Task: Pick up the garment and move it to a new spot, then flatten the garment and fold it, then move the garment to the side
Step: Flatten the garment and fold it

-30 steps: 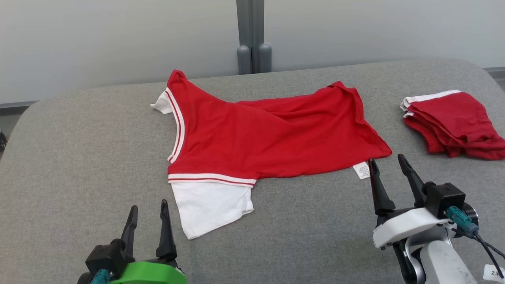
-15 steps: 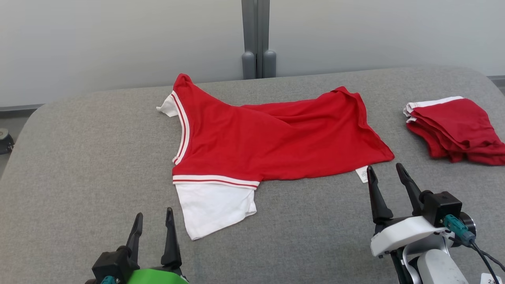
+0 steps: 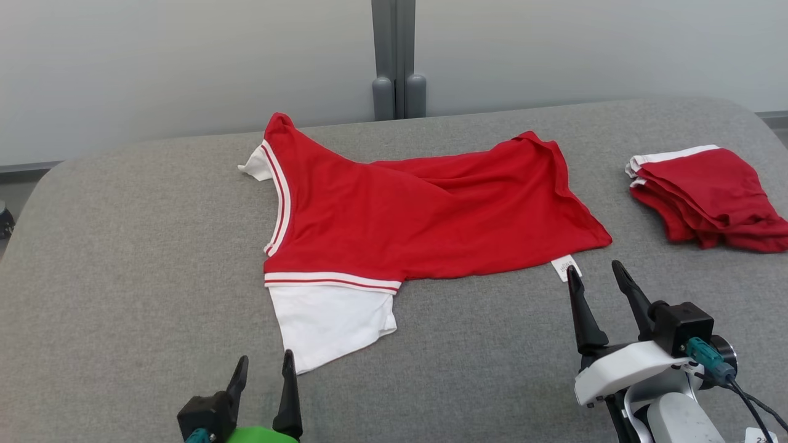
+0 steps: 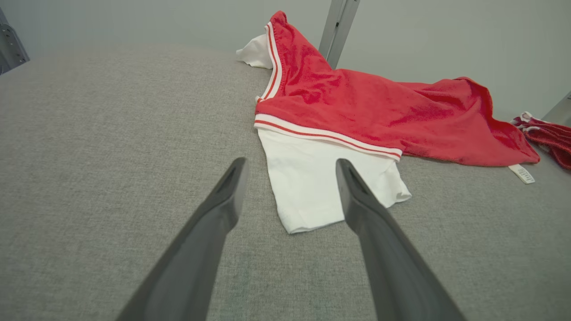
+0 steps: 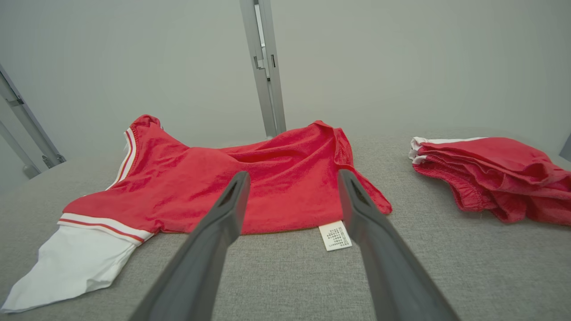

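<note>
Head view: red T-shirt point(image 3: 431, 215) rumpled at the middle of the grey padded table point(image 3: 123, 246); folded red stack point(image 3: 708, 197) well apart on the right. Left gripper point(image 3: 265, 355) and right gripper point(image 3: 593, 266) both wide apart, holding nothing.

Left wrist view: aimed at the white sleeve point(image 4: 321, 187). Likely risk: pinching one layer only, dragging rather than lifting.

Right wrist view: care label point(image 5: 335, 235) framed between the fingers. Likely risk: seizing the label alone, hem slipping free.

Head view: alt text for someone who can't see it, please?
A red shirt with white sleeves lies rumpled on a grey table, a folded red pile to its right. The left pincer and right pincer sit open in front.
</note>
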{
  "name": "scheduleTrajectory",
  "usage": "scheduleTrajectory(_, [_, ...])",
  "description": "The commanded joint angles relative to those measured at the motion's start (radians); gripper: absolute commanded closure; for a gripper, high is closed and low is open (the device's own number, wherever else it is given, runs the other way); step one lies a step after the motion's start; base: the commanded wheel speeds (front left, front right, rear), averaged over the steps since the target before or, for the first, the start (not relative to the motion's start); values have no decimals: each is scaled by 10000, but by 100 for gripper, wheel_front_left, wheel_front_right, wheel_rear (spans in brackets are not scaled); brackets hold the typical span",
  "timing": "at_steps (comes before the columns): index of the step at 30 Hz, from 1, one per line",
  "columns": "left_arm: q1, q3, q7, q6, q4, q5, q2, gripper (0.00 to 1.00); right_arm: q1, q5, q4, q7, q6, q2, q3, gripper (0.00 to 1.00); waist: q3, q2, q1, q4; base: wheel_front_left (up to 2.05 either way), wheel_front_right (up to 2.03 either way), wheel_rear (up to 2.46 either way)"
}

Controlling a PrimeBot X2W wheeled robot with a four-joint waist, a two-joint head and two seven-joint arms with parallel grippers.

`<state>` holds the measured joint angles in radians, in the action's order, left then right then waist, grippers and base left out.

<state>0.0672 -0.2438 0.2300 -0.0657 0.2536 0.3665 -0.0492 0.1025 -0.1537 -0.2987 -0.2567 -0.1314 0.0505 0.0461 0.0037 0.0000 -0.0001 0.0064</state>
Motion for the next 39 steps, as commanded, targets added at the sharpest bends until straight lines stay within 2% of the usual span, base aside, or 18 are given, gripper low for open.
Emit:
scheduleTrajectory(1, [-333,-82,-261,-68,255,48,-27,0,-100,-31,-15,15,17,4,1,0,100,0,1,-75,0,0,0])
scheduleTrajectory(10, [-1455,-364,-1700,-421,1933,626,-31,0,215,-109,-91,22,17,4,83,0,670,0,1,-609,0,0,0])
scheduleTrajectory(19, [-1991,-273,-1710,-648,2746,943,-31,0,349,-21,-173,-29,17,4,-151,0,1105,0,1,-972,0,0,0])
scheduleTrajectory(20, [-2031,-286,-1763,-629,2853,981,-31,33,366,-18,-168,-36,17,4,-172,0,1135,0,1,-978,0,0,0])
scheduleTrajectory(21, [-2045,-312,-1820,-611,2920,997,-31,53,374,0,-176,-35,17,5,-215,0,1165,0,1,-976,0,0,0])
scheduleTrajectory(22, [-2071,-332,-1842,-587,2955,1023,-31,65,407,29,-215,-37,17,5,-277,0,1200,0,1,-965,0,0,0])
scheduleTrajectory(26, [-2200,-476,-1757,-537,2973,1121,-21,100,649,232,-455,127,17,7,-782,0,1359,0,1,-793,0,0,0])
scheduleTrajectory(33, [-2496,-598,-1246,-491,2394,1122,-43,100,1947,959,-1392,1073,17,5,-1794,0,1787,0,1,-199,0,0,0])
scheduleTrajectory(39, [-2593,-733,-967,-464,1529,989,-66,100,3474,1863,-2913,1997,17,282,-2743,0,2262,0,1,476,0,0,0])
